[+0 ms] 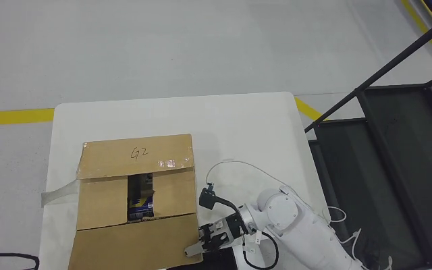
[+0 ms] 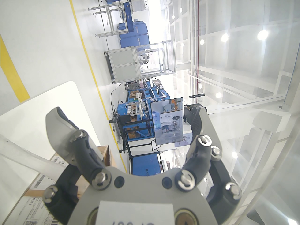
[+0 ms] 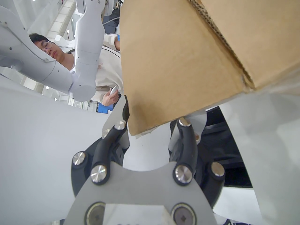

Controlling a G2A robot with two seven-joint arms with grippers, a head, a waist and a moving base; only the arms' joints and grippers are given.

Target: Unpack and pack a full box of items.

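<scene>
A brown cardboard box (image 1: 135, 196) sits on the left half of the white table (image 1: 243, 128). Its top flaps stand slightly apart, and blue items (image 1: 142, 199) show through the gap. My right gripper (image 1: 196, 248) is at the box's near right corner. In the right wrist view this gripper (image 3: 153, 118) is open, with the corner of a cardboard flap (image 3: 178, 54) lying between its fingers. My left gripper (image 2: 126, 113) is open and holds nothing. It points out into the room, with a labelled side of the box (image 2: 44, 181) just below it.
A loose strip of clear tape (image 1: 59, 193) hangs off the box's left side. A thin white cable (image 1: 233, 164) loops over the table to the right of the box. A dark metal rack (image 1: 378, 169) stands beyond the table's right edge. The table's far edge is bare.
</scene>
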